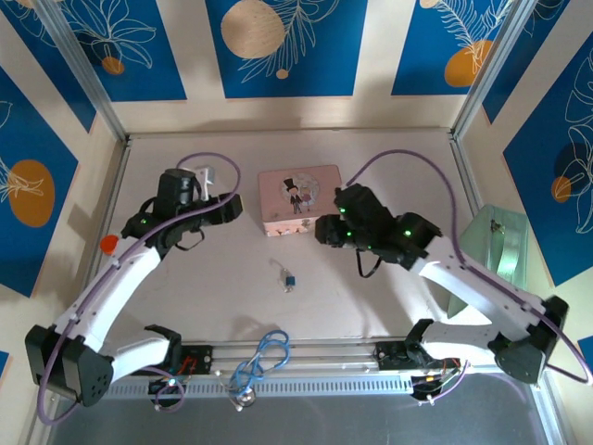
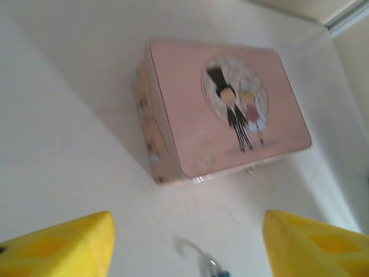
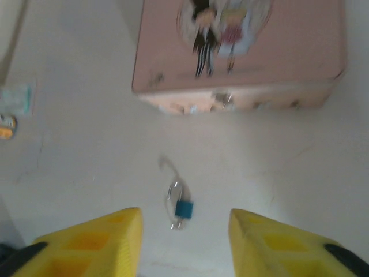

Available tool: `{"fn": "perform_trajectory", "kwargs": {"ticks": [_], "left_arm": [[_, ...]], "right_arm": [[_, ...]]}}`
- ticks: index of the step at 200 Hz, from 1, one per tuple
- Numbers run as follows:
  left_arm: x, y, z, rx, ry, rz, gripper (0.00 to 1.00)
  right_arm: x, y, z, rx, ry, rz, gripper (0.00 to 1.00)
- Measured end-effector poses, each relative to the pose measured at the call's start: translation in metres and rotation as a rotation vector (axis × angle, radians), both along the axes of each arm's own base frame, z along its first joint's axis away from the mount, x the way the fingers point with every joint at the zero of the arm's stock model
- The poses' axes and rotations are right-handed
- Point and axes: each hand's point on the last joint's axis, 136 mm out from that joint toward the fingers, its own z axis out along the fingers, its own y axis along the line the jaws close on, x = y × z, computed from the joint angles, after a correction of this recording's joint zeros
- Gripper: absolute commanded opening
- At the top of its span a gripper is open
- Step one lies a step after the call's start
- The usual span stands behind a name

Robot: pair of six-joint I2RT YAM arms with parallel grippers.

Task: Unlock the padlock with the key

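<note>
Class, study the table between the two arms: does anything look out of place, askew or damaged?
Nothing looks spilled or damaged. One oddity: the padlock lies loose on the table, apart from the pink tin, not fastened to it. Blur hides whether its shackle is open.

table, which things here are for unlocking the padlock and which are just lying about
For the job:
- padlock, blue body, loose on the table in front of the tin

Just lying about:
- pink tin with the picture lid
- blue cable coiled at the near edge
</note>
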Motion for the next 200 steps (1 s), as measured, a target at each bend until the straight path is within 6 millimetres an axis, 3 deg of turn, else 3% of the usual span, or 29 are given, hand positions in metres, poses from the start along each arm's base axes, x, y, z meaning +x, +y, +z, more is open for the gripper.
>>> {"fn": "perform_trajectory", "kwargs": {"ticks": [19, 25, 36, 43, 79, 101, 122, 170, 200], "left_arm": [[0.015, 0.023, 0.016, 0.087, -0.089, 0.111, 0.95], [0.018, 0.030, 0.017, 0.117, -0.107, 0.142, 1.00], [0.027, 0.042, 0.015, 0.186, -0.153, 0.189, 1.00], [0.031, 0.050, 0.010, 0.225, -0.171, 0.223, 1.00], [0.046, 0.096, -0.056, 0.481, -0.153, 0.383, 1.00], [0.047, 0.116, -0.106, 0.648, -0.106, 0.386, 1.00], [0.046, 0.131, -0.137, 0.715, -0.088, 0.376, 1.00], [0.046, 0.149, -0.168, 0.718, -0.168, 0.378, 1.00], [0.066, 0.139, -0.157, 0.660, -0.297, 0.345, 0.99]], "right_arm": [[0.016, -0.024, 0.018, -0.015, -0.139, -0.070, 0.70], [0.022, -0.032, 0.019, -0.024, -0.173, -0.098, 0.70], [0.034, -0.048, 0.009, -0.072, -0.241, -0.138, 0.77], [0.041, -0.058, -0.003, -0.117, -0.267, -0.152, 1.00], [0.081, -0.117, -0.074, -0.376, -0.242, -0.275, 0.99], [0.105, -0.154, -0.095, -0.472, -0.224, -0.378, 0.99], [0.117, -0.182, -0.113, -0.552, -0.232, -0.446, 0.99], [0.107, -0.211, -0.176, -0.614, -0.184, -0.461, 0.99], [0.121, -0.208, -0.169, -0.564, -0.265, -0.443, 0.99]]}}
